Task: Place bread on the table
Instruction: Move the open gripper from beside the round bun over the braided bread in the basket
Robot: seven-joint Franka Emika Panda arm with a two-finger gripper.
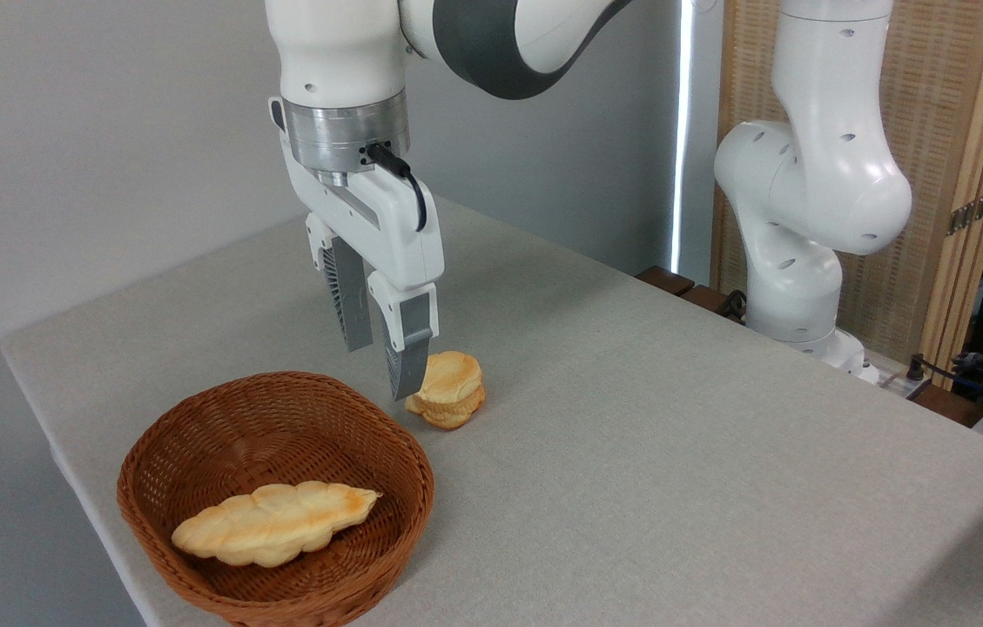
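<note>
Bread [276, 522], a long pale golden loaf with lumpy braided ridges and a toasted pointed right end, lies inside the brown woven wicker basket [195, 575] at the near left of the table [674, 453], whose flat top is covered in light grey cloth-like material. Farther back, the gripper [380, 366] hangs with its ribbed grey fingers [352, 300] fully parted and holding nothing, just left of a small round layered bun [449, 389] lying on the cloth.

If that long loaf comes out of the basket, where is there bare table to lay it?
The light grey fabric-covered table is bare right of the brown wicker basket, up to the white arm's base. It is crowded by the small round bun, with the open gripper above. The long braided loaf lies in the basket.
</note>
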